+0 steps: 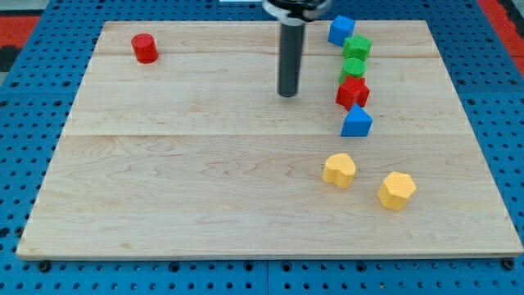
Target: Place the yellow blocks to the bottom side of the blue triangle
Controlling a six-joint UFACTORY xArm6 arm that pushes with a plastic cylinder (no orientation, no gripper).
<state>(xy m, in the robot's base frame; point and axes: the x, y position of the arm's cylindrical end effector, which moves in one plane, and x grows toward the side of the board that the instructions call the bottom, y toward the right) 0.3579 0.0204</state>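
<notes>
My tip (288, 93) grips nothing, moving at upper centre, apart from all blocks. Blue triangle (356, 122) centre-right; yellow heart (339, 170) and yellow hexagon (397, 190), shapes uncertain, already below it, lower right.

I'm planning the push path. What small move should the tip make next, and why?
Probably slide my tip toward the view's bottom right, around to the far side of the yellow hexagonal block. It sits farther right of the blue triangular block than the yellow heart-shaped block.
</notes>
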